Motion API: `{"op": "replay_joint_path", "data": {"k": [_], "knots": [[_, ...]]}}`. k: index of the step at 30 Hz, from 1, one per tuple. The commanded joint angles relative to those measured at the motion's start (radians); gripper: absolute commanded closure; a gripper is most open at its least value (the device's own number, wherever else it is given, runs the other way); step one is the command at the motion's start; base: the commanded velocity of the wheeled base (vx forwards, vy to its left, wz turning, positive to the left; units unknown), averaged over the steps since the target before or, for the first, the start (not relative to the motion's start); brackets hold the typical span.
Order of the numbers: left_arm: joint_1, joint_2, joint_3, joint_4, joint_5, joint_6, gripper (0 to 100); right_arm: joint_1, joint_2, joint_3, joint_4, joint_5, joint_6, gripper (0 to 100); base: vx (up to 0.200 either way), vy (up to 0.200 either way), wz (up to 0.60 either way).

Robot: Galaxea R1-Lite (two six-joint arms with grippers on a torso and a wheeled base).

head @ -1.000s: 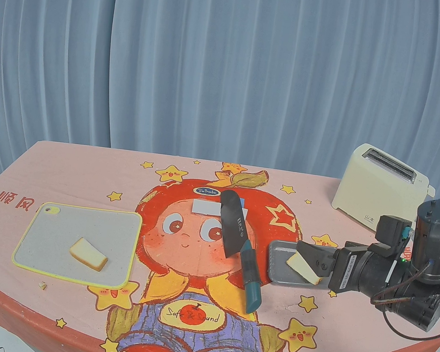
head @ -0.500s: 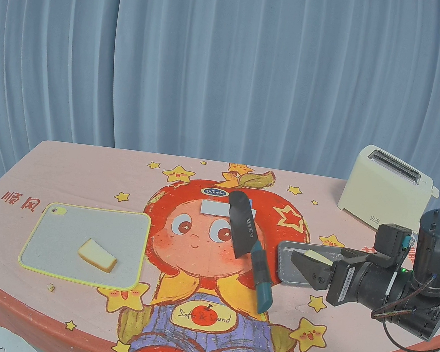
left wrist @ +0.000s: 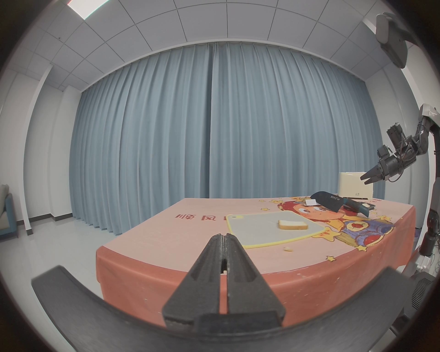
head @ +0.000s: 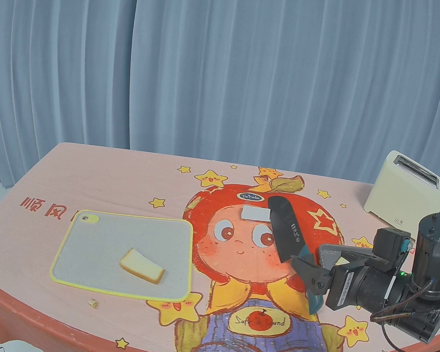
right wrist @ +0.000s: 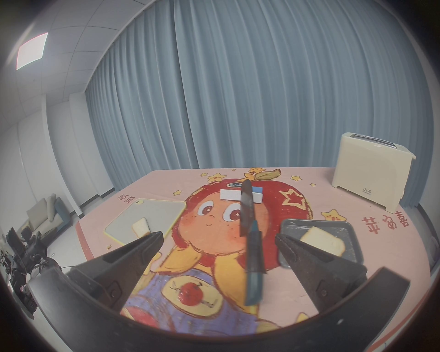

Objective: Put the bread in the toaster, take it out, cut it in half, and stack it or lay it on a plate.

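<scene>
One bread half (head: 142,266) lies on the yellow-rimmed cutting board (head: 95,242) at the table's left. The other bread half (right wrist: 322,240) rests in the grey tray (right wrist: 348,250) at the right, in front of the cream toaster (head: 408,192). My right gripper (head: 307,266) hangs open and empty above the table, just left of the tray (head: 328,251) and over the knife's teal handle. The knife (right wrist: 250,238) lies between board and tray, black blade (head: 284,228) pointing away. My left gripper (left wrist: 224,237) is shut on nothing, low and well off the table's left corner.
The toaster's slots are empty on top. A small crumb (head: 93,304) lies near the front edge below the board. A white label (head: 255,213) sits on the cloth beside the knife's blade. Blue curtains hang behind the table.
The head camera has turned, shifting everything right in the picture. My right gripper let go of the bread half in the tray and drew back from it, open.
</scene>
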Motion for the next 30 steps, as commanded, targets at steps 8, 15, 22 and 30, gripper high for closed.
{"op": "replay_joint_path", "data": {"k": [8, 15, 22, 30], "knots": [[0.000, 0.000, 0.018, 0.000, 0.000, -0.001, 100, 0.057, 0.019, 0.051, -0.002, 0.000, -0.021, 0, 0.000, 0.100, 0.00], [0.000, 0.000, 0.018, 0.000, 0.000, 0.001, 100, 0.123, 0.030, 0.066, 0.001, 0.008, -0.024, 0, 0.000, 0.000, 0.00], [0.000, 0.000, 0.018, 0.000, 0.000, 0.001, 100, 0.221, 0.059, 0.038, 0.003, 0.032, -0.040, 0, 0.000, 0.000, 0.00], [0.000, 0.000, 0.018, 0.000, 0.000, 0.001, 100, 0.229, 0.272, -0.143, 0.000, 0.154, -0.133, 0, 0.000, 0.000, 0.00]]}}
